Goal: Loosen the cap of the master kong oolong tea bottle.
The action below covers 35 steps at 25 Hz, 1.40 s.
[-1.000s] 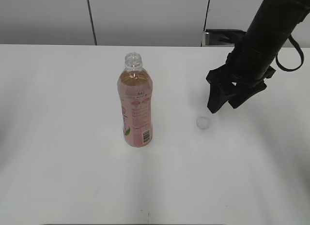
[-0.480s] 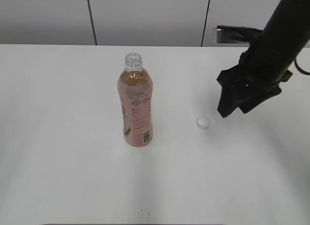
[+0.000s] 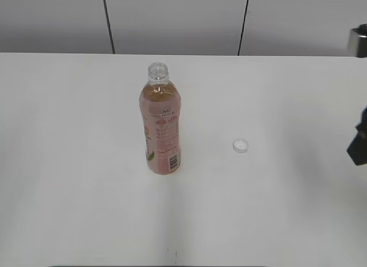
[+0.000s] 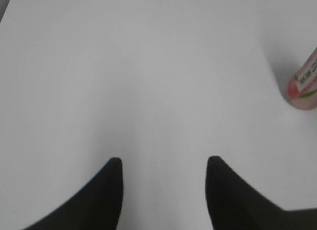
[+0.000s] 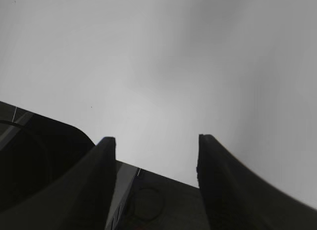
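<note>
**Cap is off and on the table; both arms clear of the bottle**

From my station I judge the loosening step finished. The master kong oolong tea bottle (image 3: 160, 126) stands upright near the middle of the white table (image 3: 69, 181) with its threaded neck bare, and the cap (image 3: 240, 145) lies by itself to the bottle's right, apart from it, resting flat on the tabletop. I think it sits open side up, though it is too small in the exterior view for me to be sure.

The bottle is slim clear plastic, amber tea filling it to the shoulder, wrapped in a pale pink label with a barcode low on the side and a small green mark beside it. The cap is small, round and white.

My left gripper (image 4: 163, 163) hangs over bare table with its fingers spread and nothing between them; only the bottle's base shows at the right edge of that wrist view. My right gripper (image 5: 153, 141) also has its fingers apart and empty, pointed at blank surface, and in the exterior view just a dark sliver of that arm shows at the right edge.

Next, I reckon nothing needs gripping; parking both arms without brushing the open bottle is what matters, since a knock would spill tea.
</note>
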Each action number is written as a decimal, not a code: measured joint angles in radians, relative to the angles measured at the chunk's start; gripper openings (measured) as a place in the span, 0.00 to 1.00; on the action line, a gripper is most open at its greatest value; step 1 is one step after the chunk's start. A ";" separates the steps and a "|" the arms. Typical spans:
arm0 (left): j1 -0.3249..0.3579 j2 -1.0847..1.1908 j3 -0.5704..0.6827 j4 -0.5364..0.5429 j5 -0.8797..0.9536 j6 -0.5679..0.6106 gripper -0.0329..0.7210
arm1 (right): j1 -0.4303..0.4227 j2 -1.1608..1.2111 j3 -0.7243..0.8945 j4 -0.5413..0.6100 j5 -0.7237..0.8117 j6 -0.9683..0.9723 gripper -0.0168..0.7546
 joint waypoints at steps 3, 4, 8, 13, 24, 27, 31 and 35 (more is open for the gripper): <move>-0.031 -0.044 0.003 0.067 0.075 0.001 0.49 | 0.000 -0.155 0.090 -0.044 -0.013 0.008 0.54; -0.035 -0.063 0.003 0.081 0.088 0.001 0.49 | 0.000 -0.209 0.121 -0.059 -0.018 0.009 0.54; -0.040 -0.138 0.003 0.084 0.093 0.001 0.49 | 0.000 -0.419 0.258 -0.092 -0.024 0.047 0.54; -0.040 -0.230 0.014 0.087 0.087 0.001 0.49 | 0.000 -0.737 0.425 -0.104 0.008 0.062 0.54; -0.041 -0.329 0.021 0.085 0.087 0.014 0.46 | 0.000 -1.296 0.442 -0.120 0.028 0.068 0.53; -0.042 -0.329 0.021 0.082 0.086 0.018 0.45 | 0.000 -1.303 0.443 -0.134 0.026 0.092 0.52; -0.042 -0.329 0.021 0.081 0.085 0.021 0.45 | 0.000 -1.303 0.444 -0.141 0.025 0.102 0.50; -0.042 -0.329 0.021 0.082 0.085 0.021 0.44 | 0.000 -1.303 0.444 -0.141 0.025 0.103 0.49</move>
